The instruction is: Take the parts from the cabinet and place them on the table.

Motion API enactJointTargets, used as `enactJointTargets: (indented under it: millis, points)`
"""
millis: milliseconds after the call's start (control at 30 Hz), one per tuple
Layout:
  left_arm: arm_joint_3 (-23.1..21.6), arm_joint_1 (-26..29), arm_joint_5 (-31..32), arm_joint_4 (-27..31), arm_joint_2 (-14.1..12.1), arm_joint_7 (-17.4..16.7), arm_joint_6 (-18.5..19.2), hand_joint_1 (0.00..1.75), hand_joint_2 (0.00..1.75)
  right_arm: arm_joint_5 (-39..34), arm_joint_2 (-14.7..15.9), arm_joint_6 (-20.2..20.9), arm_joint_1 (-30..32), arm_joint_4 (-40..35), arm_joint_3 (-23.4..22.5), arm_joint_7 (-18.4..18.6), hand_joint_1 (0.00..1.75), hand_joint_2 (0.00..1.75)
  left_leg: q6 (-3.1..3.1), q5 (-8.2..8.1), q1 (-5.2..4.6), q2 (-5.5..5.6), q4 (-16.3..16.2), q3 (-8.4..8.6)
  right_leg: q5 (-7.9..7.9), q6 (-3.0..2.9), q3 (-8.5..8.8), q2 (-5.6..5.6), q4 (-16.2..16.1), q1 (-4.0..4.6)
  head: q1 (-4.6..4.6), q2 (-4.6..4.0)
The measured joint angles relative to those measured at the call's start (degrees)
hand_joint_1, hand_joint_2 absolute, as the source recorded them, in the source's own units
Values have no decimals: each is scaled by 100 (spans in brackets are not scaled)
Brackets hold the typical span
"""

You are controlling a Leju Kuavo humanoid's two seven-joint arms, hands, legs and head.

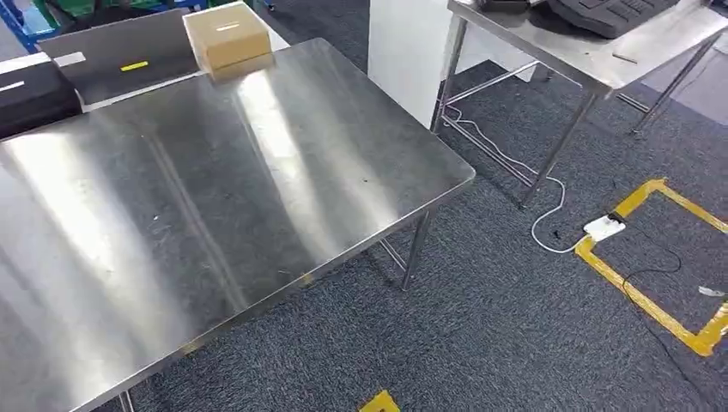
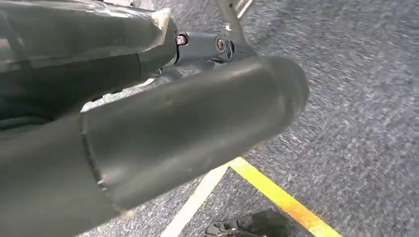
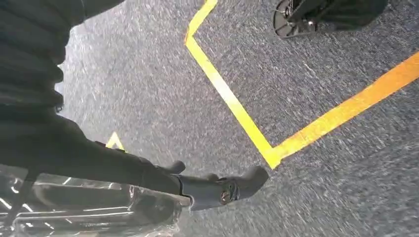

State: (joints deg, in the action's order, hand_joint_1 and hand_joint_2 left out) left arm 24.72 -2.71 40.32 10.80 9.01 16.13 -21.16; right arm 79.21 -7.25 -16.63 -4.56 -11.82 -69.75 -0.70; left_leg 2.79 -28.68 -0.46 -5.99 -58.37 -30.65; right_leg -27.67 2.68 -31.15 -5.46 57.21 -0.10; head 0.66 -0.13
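The steel table [image 1: 215, 197] stands in front of me in the head view, its top bare apart from a cardboard box [image 1: 227, 39] at the far edge. In the left wrist view my left hand [image 2: 197, 128] hangs over the carpet and is open and empty. In the right wrist view my right hand [image 3: 148, 173] is open and empty too.
A black case [image 1: 30, 94] sits beyond the table's far left. A second steel table [image 1: 592, 43] stands at the back right. On the carpet to the right lie a white power strip [image 1: 604, 227] with its cable and yellow floor tape [image 1: 652, 300].
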Motion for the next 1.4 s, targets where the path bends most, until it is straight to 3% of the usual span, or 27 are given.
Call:
enactJointTargets:
  millis: [100,133,200,233,300,367,433,467,500,700,767,800,833,867,900,933,1000,1033,1067,1100,1167,1200,1233,1267,1300,1367,1400]
  points:
    - [-2,-24,42,0,0,-13,0,0,0,0,-5,0,8,2,0,0,0,175,-81,-13,40,-189,30,69,47,-97,-50,213,0,24,15,0]
    - [-2,-40,48,2,2,-15,0,0,0,2,-5,0,17,2,-2,2,0,175,-121,-36,29,-258,28,72,98,-162,-6,293,-64,-47,9,0]
    - [-2,-31,55,0,-7,-18,0,0,0,7,-13,-2,12,4,-2,11,0,175,-183,-349,113,330,-361,-56,165,-264,27,416,-91,-132,39,0]
    - [-2,-20,55,0,-9,-17,0,0,0,9,-13,-4,6,6,-2,13,0,175,-207,-592,128,498,-765,-229,175,-280,10,483,-91,-127,50,0]
    - [-2,3,55,-7,-13,-33,0,0,0,11,-22,-4,6,7,-2,13,0,175,-260,-921,143,607,-1590,-619,183,-288,-10,649,-88,-115,50,0]
    - [-2,15,57,-9,-13,-46,-2,0,0,11,-22,-2,29,11,-2,13,0,175,-300,-696,182,614,-1533,-634,184,-284,3,803,-80,-118,50,0]
    - [-2,12,55,-9,-24,-50,-4,0,0,13,-26,-2,30,18,-2,13,0,175,-328,-132,249,666,-614,-223,181,-274,10,979,-43,-140,48,0]
    - [-2,12,55,-9,-29,-48,-4,0,0,13,-26,0,22,17,-2,13,0,175,-339,41,297,883,-143,-20,166,-240,-8,1057,-5,-143,54,0]
    - [-2,12,55,-22,-26,-50,-2,0,0,13,-22,0,11,18,-2,11,0,175,-339,-49,262,1056,-74,8,144,-175,-63,1106,54,-87,52,0]
    - [-2,10,55,-22,-26,-50,-2,0,0,13,-22,0,7,17,-2,11,0,175,-296,-33,264,1005,-79,-8,143,-157,-86,1144,54,-81,44,0]
    - [-2,2,55,-20,-33,-50,-2,0,0,13,-22,4,8,18,0,11,0,175,-249,-38,224,936,-90,-21,168,-97,-116,1168,28,-85,28,0]
    - [0,-14,53,-20,-35,-55,-2,0,0,13,-24,13,34,20,-2,11,0,175,-84,20,181,793,-38,-9,209,39,-193,1282,-4,-96,30,0]
    - [0,-12,53,-20,-35,-55,-4,0,0,13,-24,20,17,24,-2,11,0,175,37,68,176,599,8,-23,-198,-31,-526,685,704,-105,-13,0]
    - [0,5,53,-22,-35,-72,-4,0,0,13,-24,20,1,26,0,9,0,175,47,62,133,362,5,-45,-621,-1,-1064,626,1823,-117,-22,0]
    - [0,0,53,-22,-35,-74,-4,0,0,13,-22,20,22,26,-2,9,0,175,45,58,124,264,4,-44,-551,52,-1000,612,1749,-120,-15,0]
    - [0,-5,53,-22,-37,-77,-4,0,0,13,-20,20,31,26,0,9,0,175,36,53,124,201,3,-37,-413,102,-796,588,1401,-120,-24,0]
    - [0,-12,55,-22,-31,-79,-4,0,0,11,-11,20,26,26,0,9,0,175,4,32,128,78,1,-14,-71,180,-208,387,350,-139,-26,0]
    - [0,-13,55,-22,-31,-81,-4,0,0,13,-9,20,9,26,0,9,0,175,-27,17,113,14,0,12,0,110,-79,116,91,-130,-24,0]
    - [0,-9,57,-22,-35,-85,-4,0,0,11,-22,22,1,33,0,9,0,175,-67,-14,65,-18,-1,17,43,91,-85,17,69,-77,-11,0]
    - [0,-8,59,-22,-35,-85,-7,0,0,11,-24,22,-17,35,0,9,0,175,-112,-29,71,-62,2,50,67,-11,-62,112,78,-40,-20,0]
    - [-2,-33,64,-22,-26,-94,-7,0,0,7,-13,22,5,37,0,9,0,175,-150,-33,73,-207,24,111,75,-65,-152,243,77,-19,13,0]
    - [-2,-42,66,-15,-22,-96,-9,0,0,7,-9,22,2,37,0,9,0,175,-209,-71,107,-175,13,108,103,-138,-60,321,46,-99,11,0]
    - [-2,-51,66,-15,-29,-96,-9,0,0,7,-22,22,8,37,0,11,0,175,-253,-171,131,145,-99,82,114,-159,-71,376,36,-143,41,0]
    - [-2,-37,66,-15,-31,-96,-11,0,0,2,-18,20,-1,37,-2,11,0,175,-245,-395,137,401,-404,-43,135,-250,-77,430,40,-136,44,0]
    - [-2,-23,66,-17,-29,-96,-11,0,0,2,-15,20,-10,37,0,11,0,175,-240,-659,139,540,-888,-259,142,-286,-85,507,40,-116,57,0]
    - [-2,4,66,-22,-31,-101,-9,0,0,2,-20,22,-12,37,0,11,0,175,-235,-922,141,603,-1642,-644,148,-300,-93,677,43,-76,57,0]
    - [-2,11,66,-24,-29,-103,-9,0,0,2,-20,22,-3,37,0,11,0,175,-230,-881,142,606,-1736,-716,148,-300,-89,756,44,-66,50,0]
